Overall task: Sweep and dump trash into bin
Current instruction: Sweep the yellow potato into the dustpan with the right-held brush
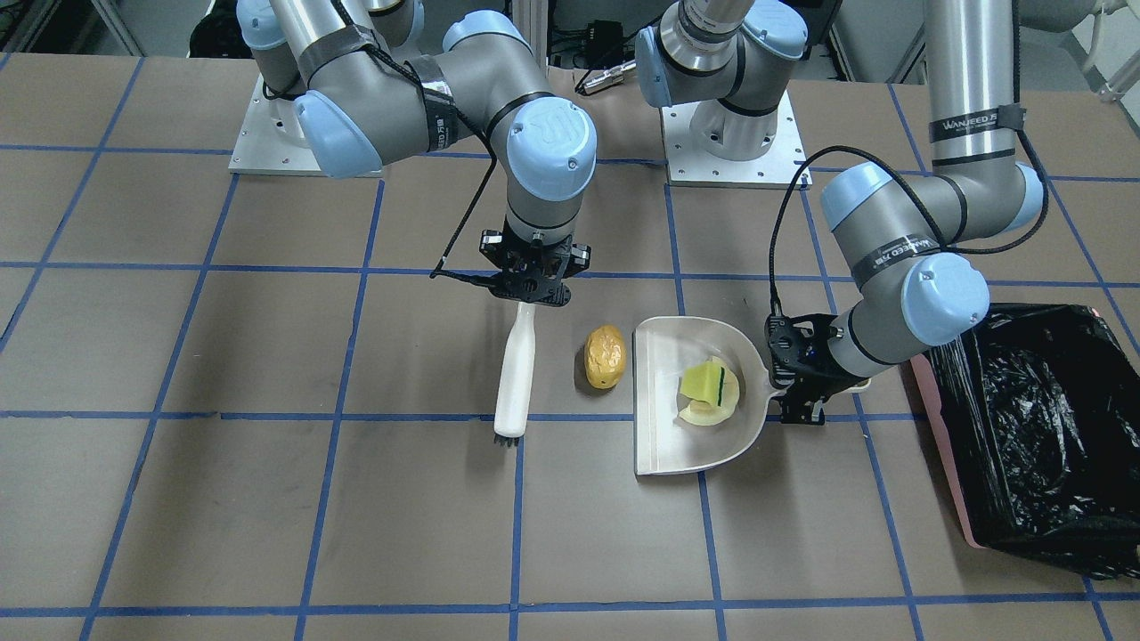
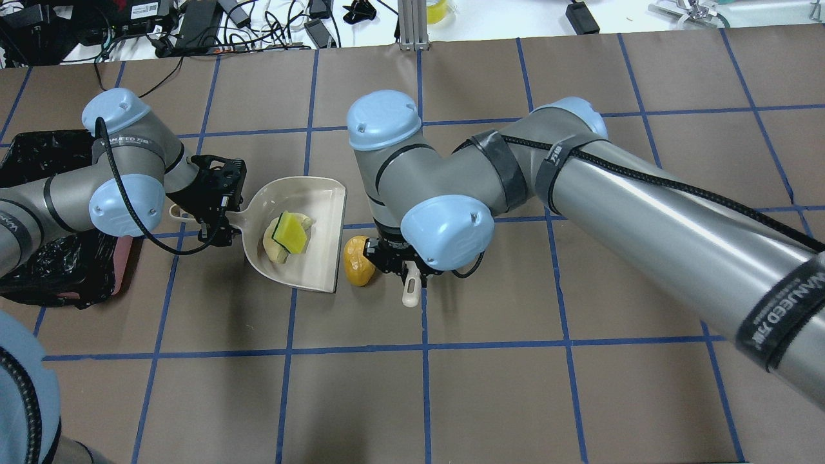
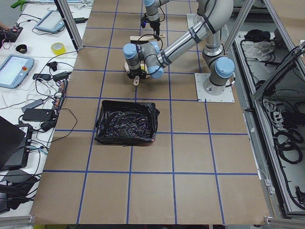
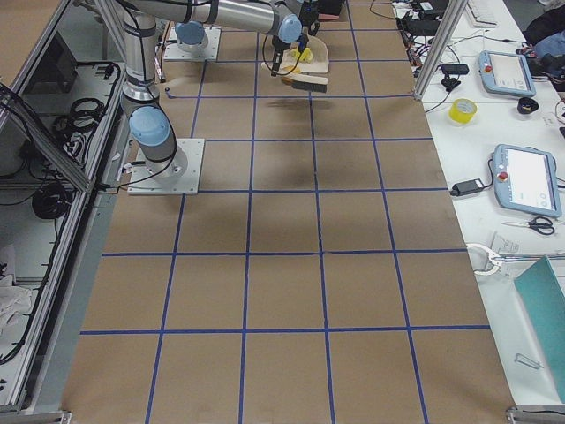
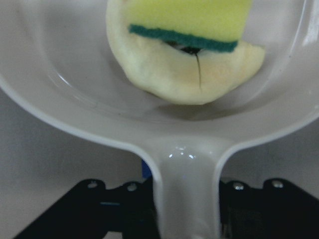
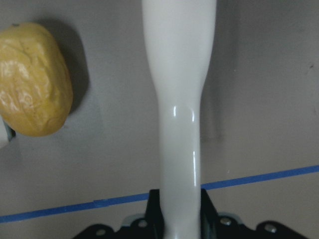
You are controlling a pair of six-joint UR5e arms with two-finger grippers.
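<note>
From the front-facing camera, the right gripper (image 1: 532,298) comes down at left of centre, its claw closed on the top of a white brush (image 1: 517,369), whose dark bristles point to the near edge. Just right of the brush the brown potato (image 1: 606,356) lies on the brown table (image 1: 267,499), close beside the open lip of the beige dustpan (image 1: 686,458) but with a slim gap between them. Inside the pan the yellow-and-green sponge (image 1: 702,383) rests on top of the cream slice (image 1: 712,412). The left gripper (image 1: 795,389) is clamped on the pan's handle at the right, and the bin (image 1: 935,436), pink with a black bag, stands farther right on the table, apart from the pan. In the overhead view the order is mirrored: bin at far left, then the pan, then the potato beside the right arm's wrist, which hides most of the brush. The left side camera shows the bin nearest, with both arms beyond it. From the right side camera everything is small at the far end; I cannot tell more there. The left wrist camera shows the pan's handle pinched between dark fingers, with the sponge lying on the slice. The right wrist camera shows the brush handle gripped tightly, potato off to its left.
</note>
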